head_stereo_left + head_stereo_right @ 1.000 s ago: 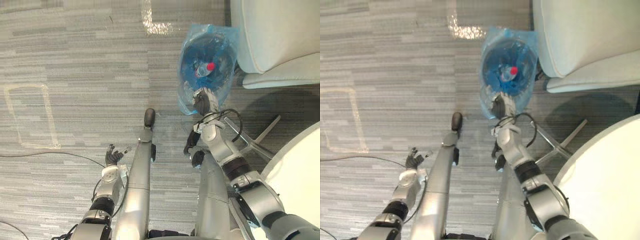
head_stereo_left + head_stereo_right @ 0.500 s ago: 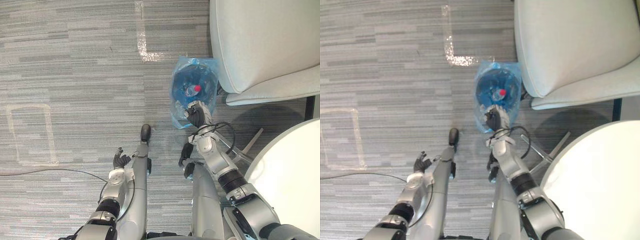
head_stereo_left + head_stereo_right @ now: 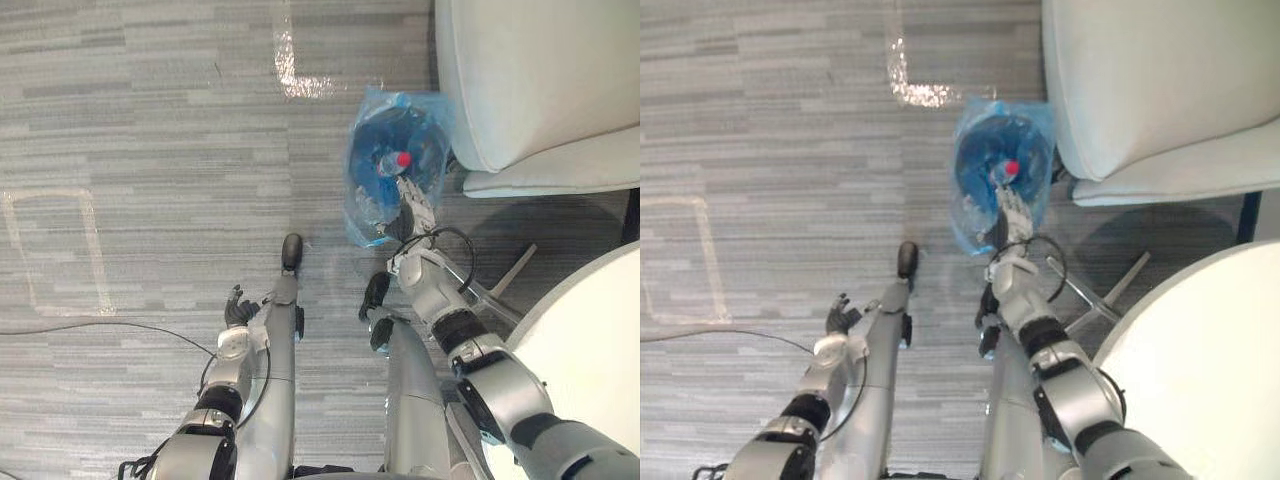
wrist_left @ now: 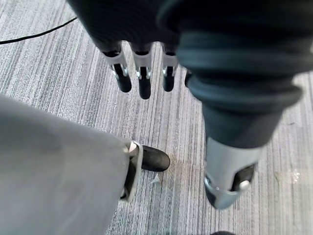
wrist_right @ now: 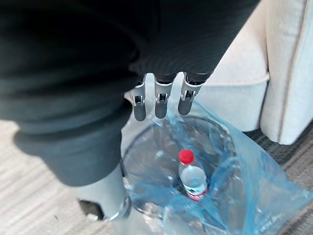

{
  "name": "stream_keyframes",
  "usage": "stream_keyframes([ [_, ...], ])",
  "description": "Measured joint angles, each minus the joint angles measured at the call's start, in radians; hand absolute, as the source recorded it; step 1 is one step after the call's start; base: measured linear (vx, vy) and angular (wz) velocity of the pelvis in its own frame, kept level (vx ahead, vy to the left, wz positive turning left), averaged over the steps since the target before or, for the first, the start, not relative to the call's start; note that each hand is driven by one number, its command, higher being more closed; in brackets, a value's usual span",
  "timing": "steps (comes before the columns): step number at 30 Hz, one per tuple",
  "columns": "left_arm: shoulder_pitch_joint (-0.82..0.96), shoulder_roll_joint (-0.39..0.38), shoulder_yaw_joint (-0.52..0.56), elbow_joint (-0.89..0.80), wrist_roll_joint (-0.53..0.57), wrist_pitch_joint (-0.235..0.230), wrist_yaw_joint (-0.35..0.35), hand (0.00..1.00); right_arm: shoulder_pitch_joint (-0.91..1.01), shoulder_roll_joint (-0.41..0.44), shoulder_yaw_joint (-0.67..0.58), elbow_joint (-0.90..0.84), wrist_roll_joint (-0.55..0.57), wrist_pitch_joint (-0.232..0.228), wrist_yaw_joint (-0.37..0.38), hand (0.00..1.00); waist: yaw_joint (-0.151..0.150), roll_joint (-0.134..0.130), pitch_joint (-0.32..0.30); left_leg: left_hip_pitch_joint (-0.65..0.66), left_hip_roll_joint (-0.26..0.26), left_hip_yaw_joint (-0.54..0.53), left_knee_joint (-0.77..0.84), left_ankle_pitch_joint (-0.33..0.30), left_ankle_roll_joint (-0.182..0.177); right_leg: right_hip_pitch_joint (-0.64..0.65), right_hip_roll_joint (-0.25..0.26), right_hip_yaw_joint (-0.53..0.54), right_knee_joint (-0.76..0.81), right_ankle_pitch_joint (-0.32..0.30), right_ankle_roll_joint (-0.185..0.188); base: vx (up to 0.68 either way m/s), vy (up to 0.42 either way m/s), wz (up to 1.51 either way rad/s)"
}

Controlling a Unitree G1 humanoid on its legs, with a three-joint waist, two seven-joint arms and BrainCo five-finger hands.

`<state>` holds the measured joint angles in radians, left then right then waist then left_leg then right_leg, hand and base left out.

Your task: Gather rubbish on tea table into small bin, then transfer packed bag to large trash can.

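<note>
A small round bin lined with a blue plastic bag (image 3: 372,140) stands on the carpet beside an armchair. Inside it stands a clear bottle with a red cap (image 3: 401,160), with other clear rubbish around it. My right hand (image 3: 412,205) hovers over the bin's near rim with its fingers (image 5: 160,100) straight and holding nothing; the bag (image 5: 254,186) and bottle (image 5: 191,178) lie just past them. My left hand (image 3: 236,308) hangs low at the left, above bare carpet, its fingers (image 4: 142,73) relaxed and empty.
A pale armchair (image 3: 540,80) stands just to the right of the bin, touching the bag. A white round table (image 3: 600,340) fills the lower right, with a metal leg (image 3: 510,270) between it and the bin. Tape marks (image 3: 290,60) lie on the grey carpet.
My right hand's fingers have uncurled from the bag's near edge and now stand straight above the bin. The camera has shifted a little. The left hand is unchanged.
</note>
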<state>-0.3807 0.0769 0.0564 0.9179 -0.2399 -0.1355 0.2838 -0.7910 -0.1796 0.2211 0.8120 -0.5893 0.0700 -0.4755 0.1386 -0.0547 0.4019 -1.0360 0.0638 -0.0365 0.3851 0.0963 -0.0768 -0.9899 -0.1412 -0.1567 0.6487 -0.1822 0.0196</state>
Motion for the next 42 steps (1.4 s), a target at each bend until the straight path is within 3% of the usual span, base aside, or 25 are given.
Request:
stream_keyframes([
  [10, -0.059, -0.012, 0.006, -0.007, -0.068, -0.037, 0.004, 0.00, -0.059, 0.025, -0.016, 0.072, 0.001, 0.009, -0.016, 0.00, 0.024, 0.002, 0.001, -0.134, -0.005, -0.004, 0.074, -0.023, -0.004, -0.137, -0.014, 0.000, 0.090, -0.029, -0.007, 0.00, -0.009, 0.02],
  [17, -0.064, -0.032, 0.043, -0.026, -0.098, -0.055, 0.007, 0.00, -0.063, 0.031, -0.009, 0.072, 0.022, 0.014, -0.016, 0.00, 0.024, 0.003, 0.002, -0.180, -0.017, -0.030, 0.104, -0.021, -0.004, -0.169, -0.018, -0.011, 0.118, -0.045, -0.002, 0.01, -0.011, 0.09],
  [30, -0.078, -0.030, 0.114, -0.018, -0.119, -0.051, 0.010, 0.00, -0.098, 0.067, -0.056, 0.079, 0.130, 0.008, -0.015, 0.00, 0.024, 0.010, 0.014, -0.259, -0.035, -0.045, 0.125, -0.021, -0.006, -0.248, -0.039, -0.021, 0.169, -0.073, 0.010, -0.01, -0.002, 0.05],
  [34, -0.078, -0.031, 0.121, -0.010, -0.119, -0.031, 0.010, 0.00, -0.124, 0.069, -0.076, 0.083, 0.159, 0.003, -0.015, 0.00, 0.024, 0.020, 0.020, -0.267, -0.043, -0.055, 0.125, -0.015, -0.007, -0.254, -0.047, -0.030, 0.181, -0.075, 0.006, 0.00, -0.010, 0.12],
  [35, -0.078, -0.031, 0.121, -0.009, -0.119, -0.027, 0.010, 0.00, -0.131, 0.070, -0.084, 0.086, 0.166, 0.000, -0.015, 1.00, 0.024, 0.020, 0.020, -0.271, -0.046, -0.056, 0.126, -0.014, -0.009, -0.258, -0.050, -0.031, 0.186, -0.078, 0.004, -0.01, -0.012, 0.10],
  [42, -0.079, -0.029, 0.125, -0.004, -0.137, -0.027, 0.008, 0.00, -0.168, 0.073, -0.099, 0.089, 0.211, -0.013, -0.002, 1.00, 0.025, 0.030, 0.027, -0.291, -0.048, -0.059, 0.145, -0.020, -0.010, -0.273, -0.052, -0.031, 0.199, -0.083, 0.008, 0.00, -0.002, 0.01],
])
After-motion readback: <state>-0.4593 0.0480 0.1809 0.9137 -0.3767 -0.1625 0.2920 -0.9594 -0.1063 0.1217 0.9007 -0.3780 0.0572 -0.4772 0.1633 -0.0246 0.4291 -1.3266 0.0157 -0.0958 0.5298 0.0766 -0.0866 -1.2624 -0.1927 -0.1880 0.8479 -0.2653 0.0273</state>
